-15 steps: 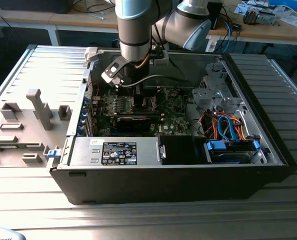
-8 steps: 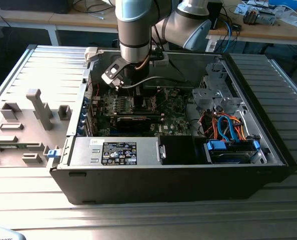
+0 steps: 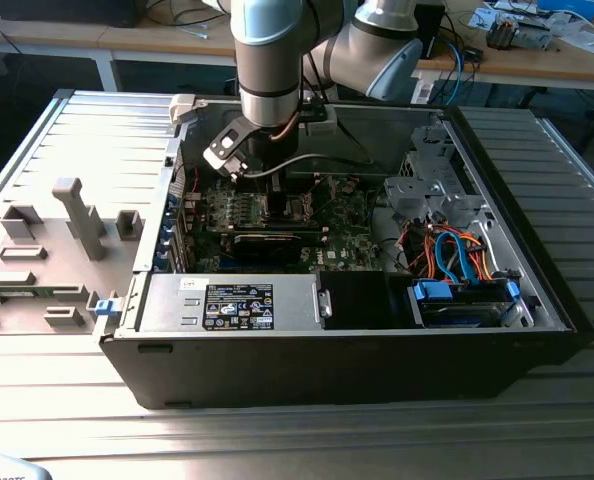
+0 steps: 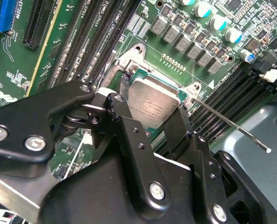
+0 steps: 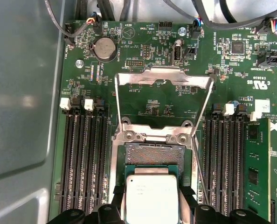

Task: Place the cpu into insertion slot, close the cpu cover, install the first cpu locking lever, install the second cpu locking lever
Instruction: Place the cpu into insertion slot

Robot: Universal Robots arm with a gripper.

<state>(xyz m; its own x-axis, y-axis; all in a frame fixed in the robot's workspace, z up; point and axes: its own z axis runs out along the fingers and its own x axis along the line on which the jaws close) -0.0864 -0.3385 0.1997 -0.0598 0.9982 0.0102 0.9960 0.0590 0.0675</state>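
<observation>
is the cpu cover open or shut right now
Open: the cpu cover lies flipped back off the insertion slot, whose dark pin field shows uncovered.

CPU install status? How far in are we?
Done: the insertion slot is opened up. In hand: the gripper is shut on the cpu, a small flat silver-grey square chip, low over the insertion slot, a silvery-rimmed square socket with contacts showing. Left: the cpu cover, a thin silvery metal frame, stands flipped open; a thin wire locking lever is unlatched.
</observation>
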